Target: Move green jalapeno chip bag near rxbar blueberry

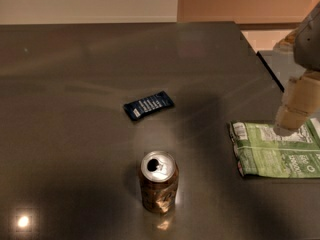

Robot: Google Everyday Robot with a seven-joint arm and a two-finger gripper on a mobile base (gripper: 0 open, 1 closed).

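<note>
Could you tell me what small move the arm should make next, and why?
Likely lower the gripper onto the green jalapeno chip bag to grasp it. The gripper is over the bag's upper edge at picture right, and the bag lies well right of the rxbar blueberry, not yet near it.

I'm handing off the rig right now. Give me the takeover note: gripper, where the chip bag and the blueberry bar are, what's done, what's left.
Gripper: at the right edge of the view, over the upper edge of the chip bag; contact cannot be told.
Chip bag: flat on the right side of the table.
Blueberry bar: mid-table, well apart from the bag, to its left.
Soda can: upright, in front of the bar.
Done: gripper is above the bag.
Left: grasp the bag and bring it next to the bar, keeping clear of the can.
</note>
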